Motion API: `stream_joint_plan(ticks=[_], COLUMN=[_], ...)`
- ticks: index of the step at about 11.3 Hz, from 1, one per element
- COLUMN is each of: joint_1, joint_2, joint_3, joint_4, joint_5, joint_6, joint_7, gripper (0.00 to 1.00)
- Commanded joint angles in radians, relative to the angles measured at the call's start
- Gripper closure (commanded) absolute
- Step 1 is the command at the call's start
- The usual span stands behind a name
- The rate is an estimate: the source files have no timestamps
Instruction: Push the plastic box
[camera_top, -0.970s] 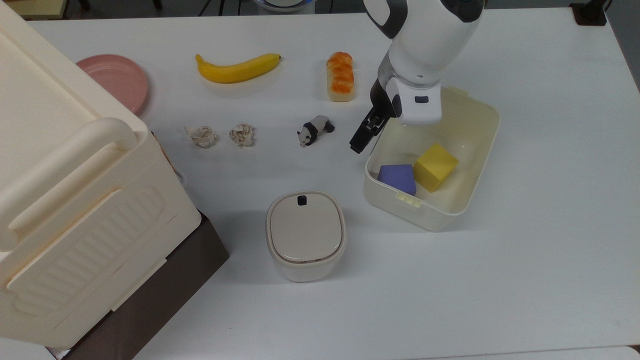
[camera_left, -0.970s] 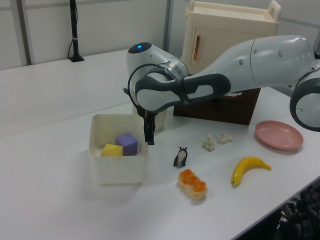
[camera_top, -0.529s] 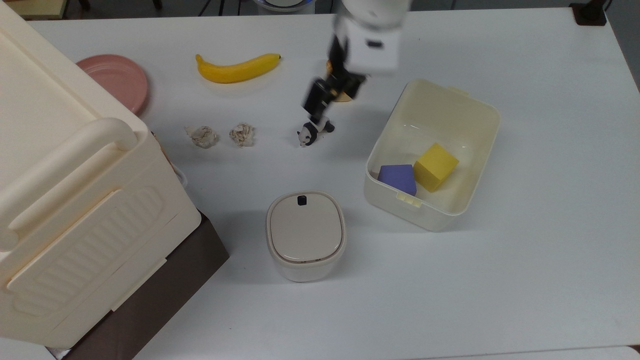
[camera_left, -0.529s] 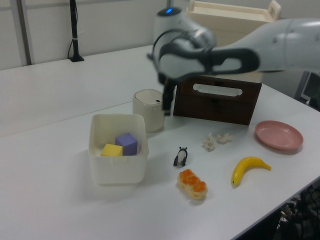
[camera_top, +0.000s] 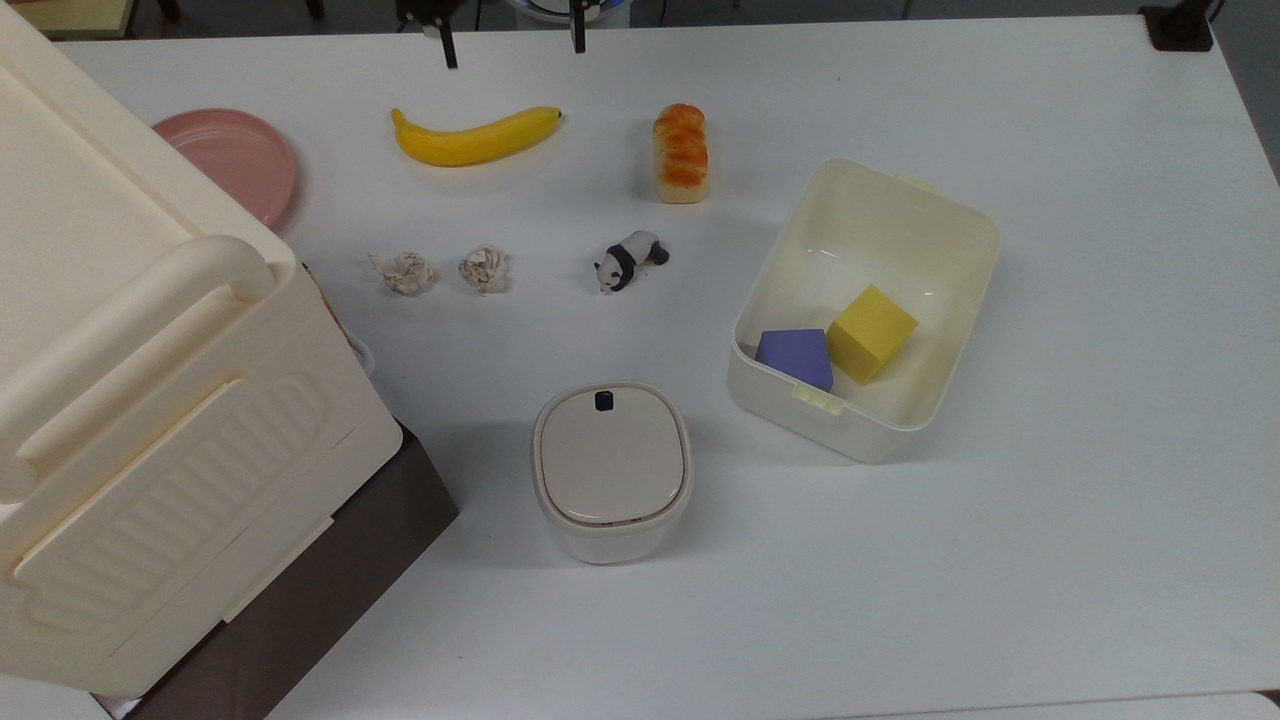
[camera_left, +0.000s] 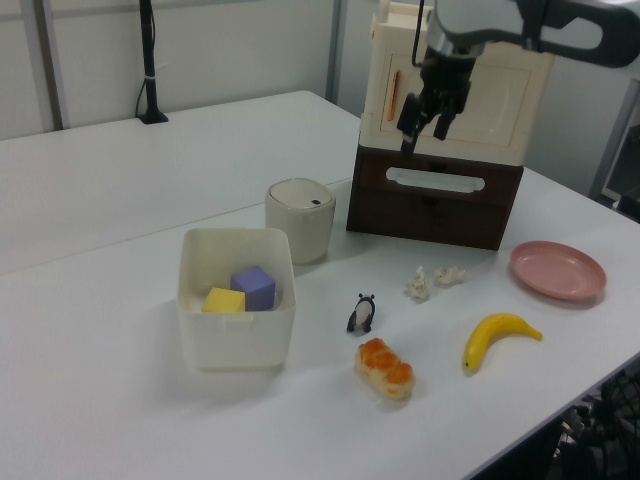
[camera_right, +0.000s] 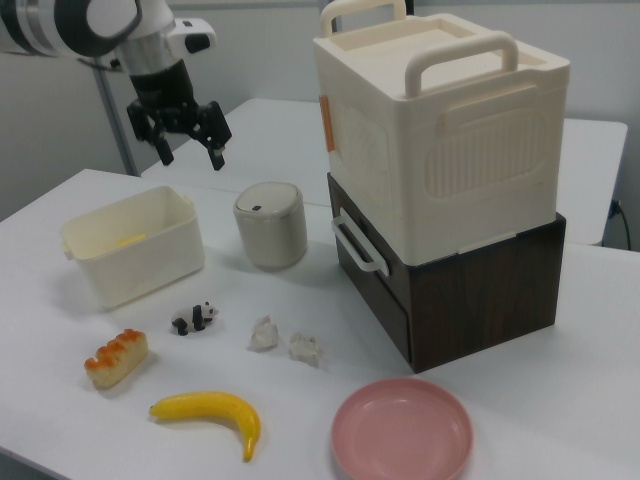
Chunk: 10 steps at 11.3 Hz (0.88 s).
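The plastic box (camera_top: 872, 228) is a lidless cream tub at the top view's right, holding a yellow cube (camera_top: 871, 333) and a purple block (camera_top: 796, 358). Its front wall shows in the left view (camera_left: 235, 342) and in the right view (camera_right: 135, 262). My gripper (camera_top: 513, 42) hangs open and empty at the top view's upper edge, far from the box. In the left view the gripper (camera_left: 424, 133) is high in front of the big bin. The right view has the gripper (camera_right: 190, 156) well above the box, fingers spread wide.
A banana (camera_top: 476, 137), bread (camera_top: 681, 152), toy panda (camera_top: 628, 261) and two crumpled scraps (camera_top: 446, 271) lie left of the box. A lidded canister (camera_top: 611, 468) stands in front. A pink plate (camera_top: 236, 160) and a large cream bin (camera_top: 130, 400) on a brown cabinet fill the left.
The gripper left the box's near rim, rose and swung to the top view's upper left, and its fingers stayed open. The box and its blocks stayed put.
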Motion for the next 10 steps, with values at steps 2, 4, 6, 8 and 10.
stream_joint_plan(ticks=[2, 4, 6, 8, 10], joint_1=[-0.020, -0.028, -0.022, 0.019, 0.069], joint_2=[-0.005, -0.001, -0.002, 0.001, 0.001], joint_3=[0.000, -0.023, -0.026, -0.061, -0.109], joint_4=[0.023, 0.022, 0.007, 0.002, -0.001], joint_5=[0.024, 0.030, 0.070, 0.076, 0.085], joint_6=[-0.030, -0.019, -0.021, -0.021, -0.021], joint_7=[0.263, 0.263, 0.250, 0.242, 0.196], gripper=[0.00, 0.00, 0.00, 0.00, 0.00])
